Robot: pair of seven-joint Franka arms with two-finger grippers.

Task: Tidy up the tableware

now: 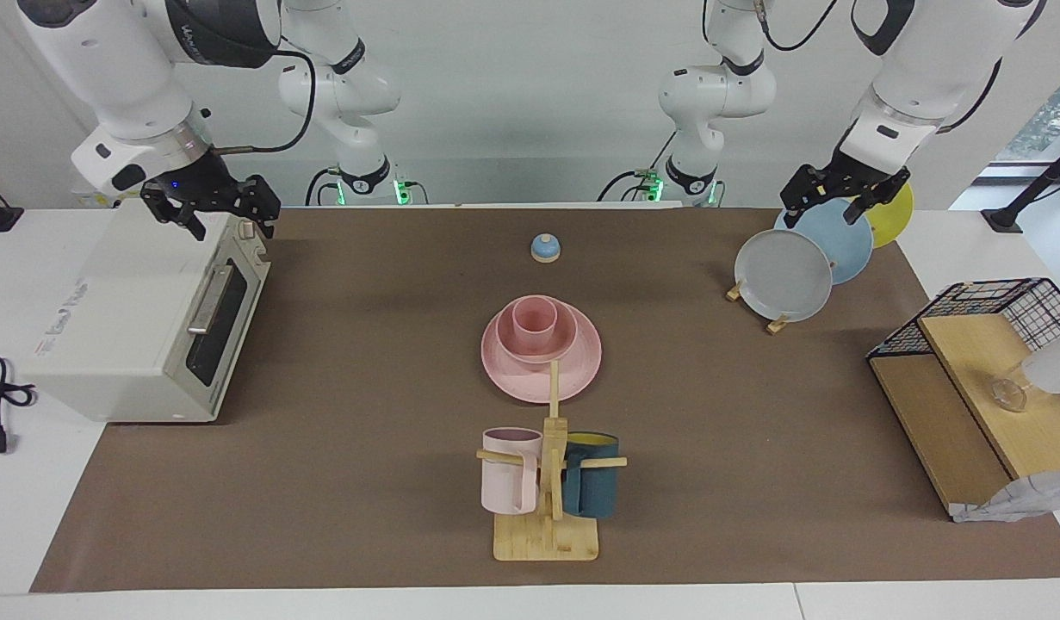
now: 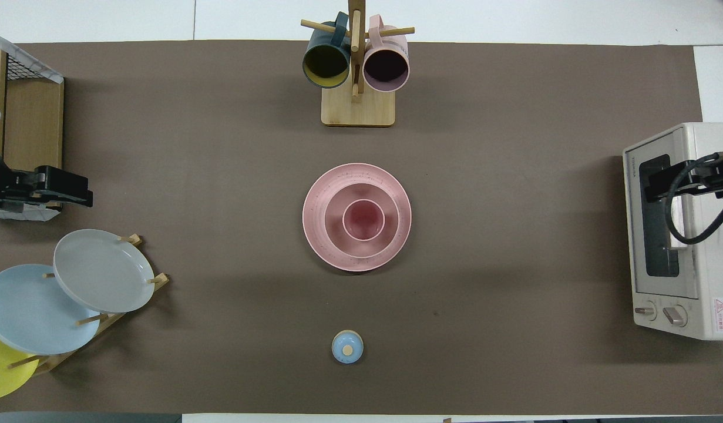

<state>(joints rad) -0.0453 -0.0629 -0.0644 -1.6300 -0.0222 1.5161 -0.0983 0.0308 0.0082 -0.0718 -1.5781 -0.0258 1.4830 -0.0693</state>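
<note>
**Pink set stacked at bench centre; both arms clear**

You find the matte pink wide flat round plate (image 1: 541,368) lying at the middle of the brown-covered bench (image 1: 366,482). The smaller pink rounded bowl (image 1: 538,340) sits on the plate, and the small pink handleless tapered cup (image 1: 535,319) stands upright in the bowl. In the overhead view the three appear as concentric rings: plate (image 2: 356,217), bowl (image 2: 364,220), cup (image 2: 363,220).

The wooden mug tree (image 1: 547,508) stands farther from the robots than the stack, carrying a pale pink handled mug (image 1: 510,470) and a dark teal handled mug (image 1: 591,486). A small blue domed bell (image 1: 545,248) lies nearer to the robots than the stack.

The left gripper (image 1: 844,191) hangs beside the wooden rack holding the grey plate (image 1: 784,275), blue plate (image 1: 831,237) and yellow plate (image 1: 891,211), at the left arm's end of the bench. Its jaws are open.

The right gripper (image 1: 211,207) hangs over the white toaster oven (image 1: 142,319) at the right arm's end. Its jaws stand apart and hold nothing.

A wire-and-wood shelf (image 1: 969,387) stands at the left arm's end, farther from the robots than the plate rack.
</note>
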